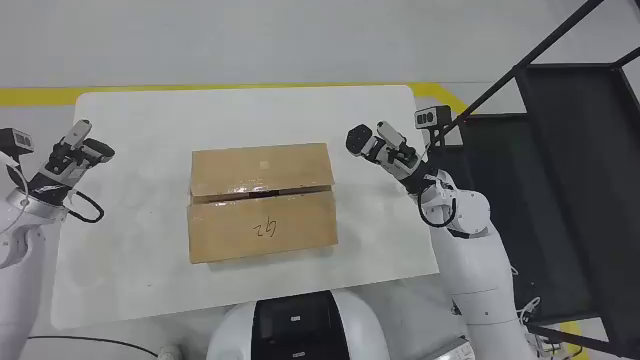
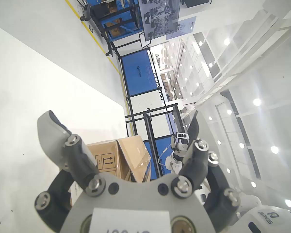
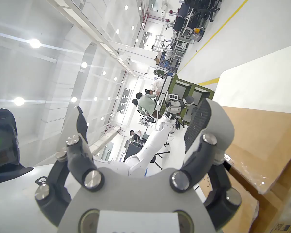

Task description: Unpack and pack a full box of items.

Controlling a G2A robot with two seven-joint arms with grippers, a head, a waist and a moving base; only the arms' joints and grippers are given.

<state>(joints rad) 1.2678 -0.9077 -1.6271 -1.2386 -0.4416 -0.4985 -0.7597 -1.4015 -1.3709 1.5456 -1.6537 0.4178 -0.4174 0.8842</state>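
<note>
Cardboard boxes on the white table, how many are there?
1: the cardboard box lies at the middle of the table. No other box seems hidden.

The left gripper (image 1: 92, 141) is out on the left side, its fingers spread wide. The right gripper (image 1: 369, 138) is out on the right side, spread wide too. Both point far and inward.

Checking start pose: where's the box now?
Top view: the closed box sits at the middle of the table, between the left claw and the right claw, touching neither.
</note>
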